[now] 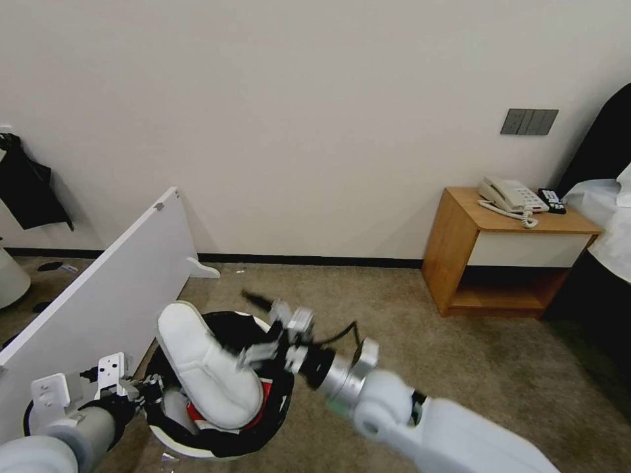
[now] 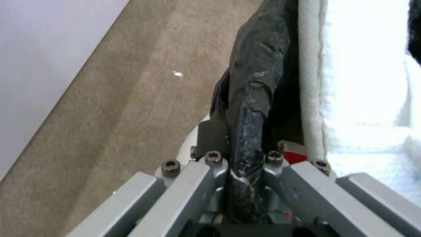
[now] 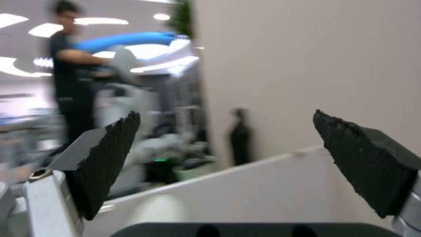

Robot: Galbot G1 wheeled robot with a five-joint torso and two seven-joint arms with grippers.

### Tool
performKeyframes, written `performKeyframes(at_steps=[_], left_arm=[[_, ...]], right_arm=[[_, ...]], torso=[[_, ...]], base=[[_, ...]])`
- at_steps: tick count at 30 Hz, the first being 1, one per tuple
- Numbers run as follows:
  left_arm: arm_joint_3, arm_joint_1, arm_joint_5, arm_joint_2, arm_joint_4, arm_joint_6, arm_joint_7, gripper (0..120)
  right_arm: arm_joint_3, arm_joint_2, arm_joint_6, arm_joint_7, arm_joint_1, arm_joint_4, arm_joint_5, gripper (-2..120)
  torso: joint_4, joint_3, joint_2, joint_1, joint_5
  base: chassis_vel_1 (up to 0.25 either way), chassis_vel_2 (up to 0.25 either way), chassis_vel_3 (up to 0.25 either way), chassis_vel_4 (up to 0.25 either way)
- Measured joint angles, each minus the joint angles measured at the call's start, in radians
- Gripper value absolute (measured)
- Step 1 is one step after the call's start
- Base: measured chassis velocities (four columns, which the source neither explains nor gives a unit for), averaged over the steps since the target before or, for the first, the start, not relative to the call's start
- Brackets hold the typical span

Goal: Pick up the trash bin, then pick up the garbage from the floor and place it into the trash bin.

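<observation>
Pincers: my left gripper [image 2: 245,184] is clamped on the black-bag rim of the trash bin [image 1: 263,430], lower left of the head frame, so the bin comes along w/ me. Right gripper [image 1: 279,328] spread wide, nothing in it, just above the bin mouth at lower center. White slipper [image 1: 207,368] leans out over the rim, probably needs a push. Red scrap under it.

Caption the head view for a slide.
Left gripper clamps the trash bin rim; open right gripper hovers above the white slipper protruding from it.
</observation>
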Motion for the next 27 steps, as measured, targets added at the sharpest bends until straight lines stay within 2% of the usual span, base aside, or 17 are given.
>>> performKeyframes(at_steps=[4,6,10,11,12,13,16,17,18,19,20,21,22,23,24,26,27], left_arm=[[-0.002,-0.004,0.0,0.001,0.0,0.0,0.001,1],[-0.001,-0.007,0.003,-0.003,0.002,0.0,0.002,1],[0.002,-0.009,0.007,-0.009,0.003,0.0,0.004,1],[0.002,-0.01,0.013,-0.015,0.006,0.0,0.007,1],[0.004,-0.011,0.026,-0.027,0.01,0.0,0.01,1],[0.007,-0.012,0.031,-0.028,0.01,0.0,0.014,1],[0.007,-0.016,0.032,-0.028,0.01,0.0,0.015,1],[0.007,-0.021,0.034,-0.032,0.01,0.0,0.016,1],[0.006,-0.025,0.039,-0.037,0.01,0.0,0.017,1],[0.006,-0.025,0.039,-0.037,0.01,0.0,0.017,1],[0.006,-0.026,0.045,-0.042,0.011,0.0,0.02,1],[0.006,-0.026,0.057,-0.052,0.014,0.0,0.028,1],[0.006,-0.026,0.057,-0.052,0.014,0.0,0.028,1],[0.007,-0.028,0.068,-0.057,0.018,0.0,0.035,1],[0.007,-0.028,0.068,-0.057,0.018,0.0,0.035,1],[0.013,-0.036,0.078,-0.062,0.025,0.0,0.042,1],[0.013,-0.036,0.078,-0.062,0.025,0.0,0.042,1]], right_arm=[[0.107,-0.015,-0.038,0.046,-0.032,0.0,-0.001,100],[0.234,-0.031,-0.085,0.115,-0.1,0.009,-0.011,100],[0.331,-0.041,-0.115,0.159,-0.155,0.017,-0.04,100],[0.384,-0.04,-0.127,0.178,-0.184,0.017,-0.078,100],[0.529,-0.025,-0.162,0.259,-0.289,0.045,-0.187,100],[0.64,-0.024,-0.188,0.301,-0.395,0.095,-0.246,100],[0.702,-0.016,-0.196,0.31,-0.474,0.129,-0.292,100],[0.745,-0.003,-0.213,0.312,-0.533,0.155,-0.325,100],[0.798,0.017,-0.227,0.31,-0.6,0.184,-0.366,100],[0.798,0.017,-0.227,0.31,-0.6,0.184,-0.366,100],[0.834,0.04,-0.238,0.305,-0.649,0.203,-0.398,100],[0.896,0.096,-0.252,0.281,-0.718,0.223,-0.463,100],[0.896,0.096,-0.252,0.281,-0.718,0.223,-0.463,100],[0.951,0.151,-0.254,0.256,-0.763,0.239,-0.529,100],[0.951,0.151,-0.254,0.256,-0.763,0.239,-0.529,100],[1.029,0.229,-0.251,0.223,-0.818,0.26,-0.618,100],[1.029,0.229,-0.251,0.223,-0.818,0.26,-0.618,100]], torso=[[-0.0002,0.0,0.0,0.0,-0.0001],[-0.0003,0.0,0.0,0.0,0.0002],[-0.0007,0.0,0.0,0.0,-0.0001],[-0.0004,0.0,0.0,0.0,0.0004],[0.0004,0.0,0.0,0.0,0.0001],[0.0002,0.0,0.0,0.0,0.0],[-0.0008,0.0,0.0,0.0,-0.0005],[-0.0008,0.0,0.0,0.0,0.0007],[-0.0003,0.0,0.0,0.0,0.0003],[-0.0003,0.0,0.0,0.0,0.0003],[-0.0001,0.0,0.0,0.0,-0.0011],[-0.0002,0.0,0.0,0.0,0.0003],[-0.0002,0.0,0.0,0.0,0.0003],[-0.0001,0.0,0.0,0.0,0.0003],[-0.0001,0.0,0.0,0.0,0.0003],[0.0001,0.0,0.0,0.0,-0.0002],[0.0001,0.0,0.0,0.0,-0.0002]], base=[[0.0,0.0,0.0,0.0],[0.0,0.0,0.0,0.0],[0.0,0.0,0.0,0.0],[0.0,0.0,0.0,0.0],[0.0,0.0,0.0,0.0],[0.0,0.0,0.0,0.0],[0.0,0.0,0.0,0.0],[0.0,0.0,0.0,0.0],[0.0,0.0,0.0,0.0],[0.0,0.0,0.0,0.0],[0.0,0.0,0.0,0.0],[0.0,0.0,0.0,0.0],[0.0,0.0,0.0,0.0],[0.0,0.0,0.0,0.0],[0.0,0.0,0.0,0.0],[0.0,0.0,0.0,0.0],[0.0,0.0,0.0,0.0]])
